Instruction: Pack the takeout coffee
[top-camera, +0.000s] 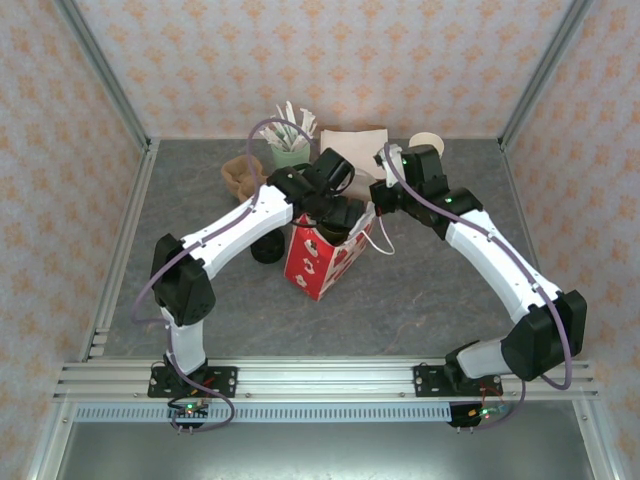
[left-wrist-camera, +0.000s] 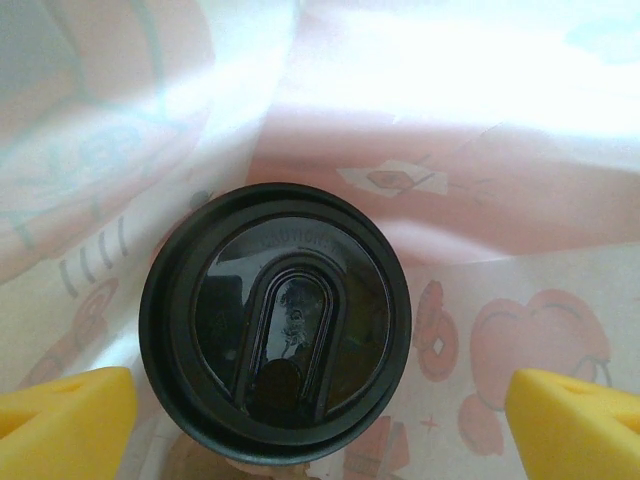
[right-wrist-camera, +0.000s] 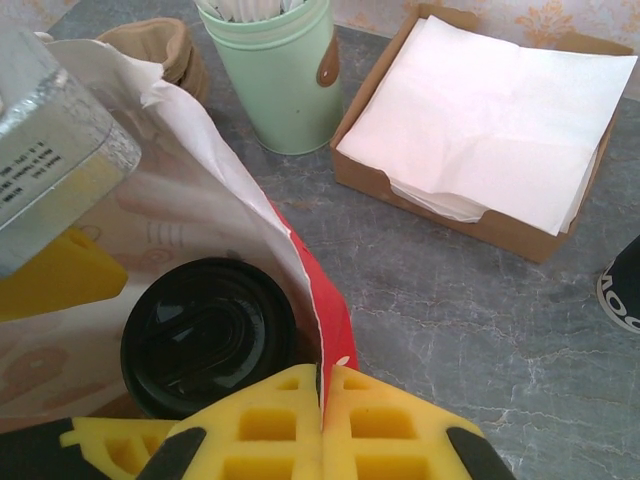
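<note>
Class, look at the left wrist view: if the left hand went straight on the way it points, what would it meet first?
The takeout coffee, its black lid facing the open left hand, inside the paper bag. The gap to it is unclear.

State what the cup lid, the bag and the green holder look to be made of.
The lid is likely plastic, glossy black: it mirrors light and has moulded ridges. The bag looks like thin matte paper, printed red and white: it creases, and light glows through its wall. The green holder is smooth pale green with a slight sheen, either painted metal or ceramic; I cannot tell which.
</note>
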